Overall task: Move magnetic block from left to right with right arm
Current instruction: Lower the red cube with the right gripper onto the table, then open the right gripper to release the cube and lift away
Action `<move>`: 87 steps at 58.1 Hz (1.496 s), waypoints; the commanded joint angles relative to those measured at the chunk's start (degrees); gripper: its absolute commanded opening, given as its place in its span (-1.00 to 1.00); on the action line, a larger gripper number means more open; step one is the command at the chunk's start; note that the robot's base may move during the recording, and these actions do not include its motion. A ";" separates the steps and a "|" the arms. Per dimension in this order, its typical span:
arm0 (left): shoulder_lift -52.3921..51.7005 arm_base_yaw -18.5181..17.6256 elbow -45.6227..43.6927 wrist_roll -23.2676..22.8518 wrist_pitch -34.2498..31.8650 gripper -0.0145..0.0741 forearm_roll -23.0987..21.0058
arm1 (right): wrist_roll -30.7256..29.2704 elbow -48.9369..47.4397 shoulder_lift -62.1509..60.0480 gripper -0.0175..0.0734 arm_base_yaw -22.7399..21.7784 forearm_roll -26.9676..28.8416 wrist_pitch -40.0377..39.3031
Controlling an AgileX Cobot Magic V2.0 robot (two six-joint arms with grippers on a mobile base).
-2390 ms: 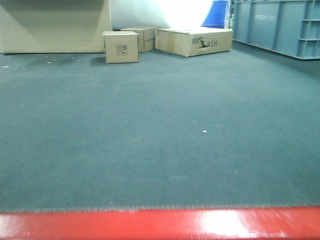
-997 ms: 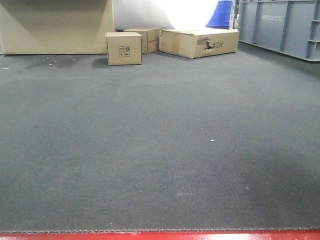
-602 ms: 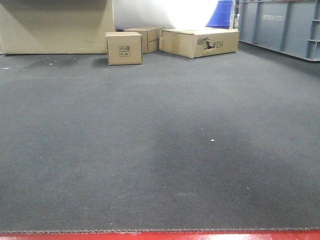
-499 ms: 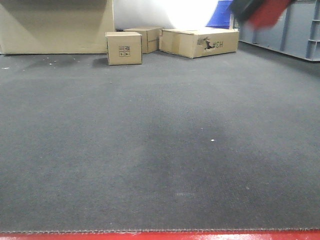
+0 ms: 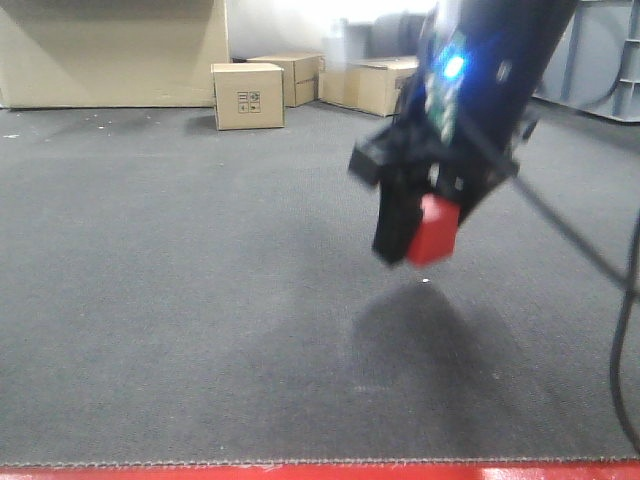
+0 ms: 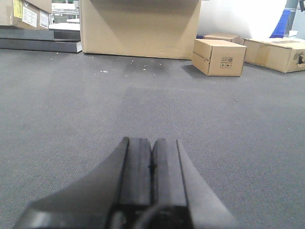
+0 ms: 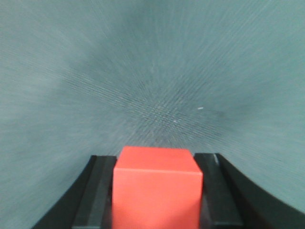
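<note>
Right claw is hanging above the dark grey carpeted floor, its fingers clamped on either side of the red block, which is casting a shadow on the carpet below. Left claw is sitting low over the same carpet with its pads pressed together, gripping nothing. Cardboard boxes are standing at the far edge, near a wall.

My front view is evenly lit, with strong white glare on the far wall at 12 o'clock. The right arm is blurred and throws a soft shadow on the carpet. My right wrist view is smeared toward its edges. My left wrist view is sharp.
</note>
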 commanded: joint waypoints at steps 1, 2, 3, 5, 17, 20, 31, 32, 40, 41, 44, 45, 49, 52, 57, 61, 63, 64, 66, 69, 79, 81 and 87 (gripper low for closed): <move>-0.43 0.04 0.44 -0.34 -4.67 -0.96 -0.27 | -0.43 -2.10 -0.78 -0.09 0.09 0.44 -2.44; -0.43 0.04 0.44 -0.34 -4.67 -0.96 -0.27 | -0.43 -2.10 -0.55 -0.09 0.09 0.44 -2.44; -0.43 0.04 0.44 -0.34 -4.67 -0.96 -0.27 | -0.43 -2.10 -0.18 -0.09 0.09 0.44 -2.44; -0.43 0.04 0.44 -0.34 -4.67 -0.96 -0.27 | -0.43 -2.10 0.23 -0.09 0.09 0.39 -2.44; -0.43 0.04 0.44 -0.34 -4.67 -0.96 -0.27 | -0.43 -2.10 0.51 0.15 0.09 0.34 -3.35; -0.43 0.04 0.44 -0.34 -4.67 -0.96 -0.27 | -0.43 -2.10 0.28 0.43 0.09 0.29 -3.49; -0.43 0.04 0.44 -0.34 -4.67 -0.96 -0.27 | -0.33 -2.10 -1.25 0.76 0.09 0.22 -3.84; -0.43 0.04 0.44 -0.34 -4.67 -0.96 -0.27 | -0.27 -2.10 -1.57 0.76 0.09 0.22 -3.99; -0.43 0.04 0.44 -0.34 -4.67 -0.96 -0.27 | 1.36 -2.10 -6.16 0.70 0.09 0.53 -4.63; -0.43 0.04 0.44 -0.34 -4.67 -0.96 -0.27 | 1.91 -1.96 -7.10 0.65 0.09 0.53 -4.63; -0.43 0.04 0.44 -0.34 -4.67 -0.96 -0.27 | 2.65 -1.63 -9.57 0.52 0.09 0.53 -4.63; -0.43 0.04 0.44 -0.34 -4.67 -0.96 -0.27 | 2.80 -1.32 -10.37 0.44 0.09 0.53 -4.70; -0.43 0.04 0.44 -0.34 -4.67 -0.96 -0.27 | 2.80 0.07 -14.28 0.19 0.09 0.59 -5.27; -0.43 0.04 0.44 -0.34 -4.67 -0.96 -0.27 | 2.80 1.57 -17.63 -0.07 0.09 0.59 -6.13; -0.43 0.04 0.44 -0.34 -4.67 -0.96 -0.27 | 2.80 5.12 -24.12 -0.42 0.09 0.59 -8.27; -0.43 0.04 0.44 -0.34 -4.67 -0.96 -0.27 | 2.80 8.86 -30.02 -0.48 0.09 0.65 -10.94; -0.43 0.04 0.44 -0.34 -4.67 -0.96 -0.27 | 2.80 10.92 -33.05 -0.48 0.09 0.65 -12.37; -0.43 0.04 0.44 -0.34 -4.67 -0.96 -0.27 | 2.80 12.20 -34.89 -0.48 0.09 0.71 -13.27; -0.43 0.04 0.44 -0.34 -4.67 -0.96 -0.27 | 2.80 14.42 -37.99 -0.48 0.09 0.84 -14.88; -0.43 0.04 0.44 -0.34 -4.67 -0.96 -0.27 | 2.80 17.16 -42.27 -0.48 0.09 0.98 -16.81; -0.43 0.04 0.44 -0.34 -4.67 -0.96 -0.27 | 2.80 28.37 -55.57 -0.49 0.09 1.18 -22.99; -0.43 0.04 0.44 -0.34 -4.67 -0.96 -0.27 | 2.80 30.46 -58.08 -0.49 0.09 1.18 -24.27; -0.43 0.04 0.44 -0.34 -4.67 -0.96 -0.27 | 2.80 35.54 -63.54 -0.49 0.09 1.18 -26.80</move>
